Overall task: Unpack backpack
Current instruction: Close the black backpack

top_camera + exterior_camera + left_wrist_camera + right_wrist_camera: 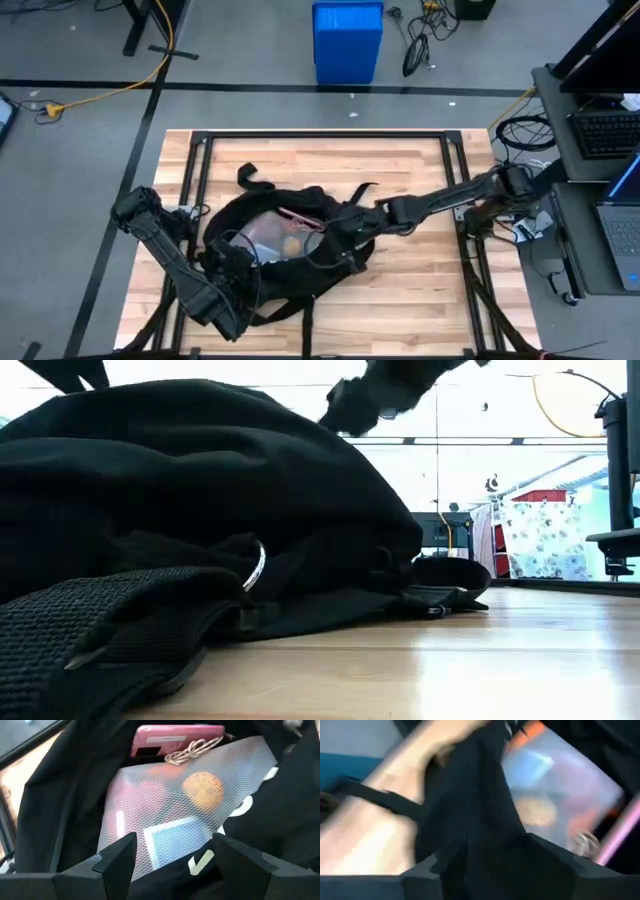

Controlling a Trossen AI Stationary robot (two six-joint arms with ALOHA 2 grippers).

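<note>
Lying open at the middle of the wooden table (pixel 420 270), the backpack (pixel 300 270) showed a white mesh pouch (pixel 200 800) and a pink case (pixel 175 740) inside. The left gripper (pixel 172 857) hovered at its near edge, fingers spread wide — the right gripper (pixel 485 860) apparently pinched the black fabric of the opening's right rim, though that view was blurred.

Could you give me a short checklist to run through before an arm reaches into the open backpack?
1. Backpack mouth open: ok, a mesh pouch shows inside.
2. Left gripper open at the opening: ok.
3. Right gripper gripping the bag's fabric: cannot tell, cloth lies between its fingers.
4. Pink case reachable: ok, lying beyond the pouch with a cord on it.
5. Free table for unloading: ok, bare wood beside the bag.
</note>
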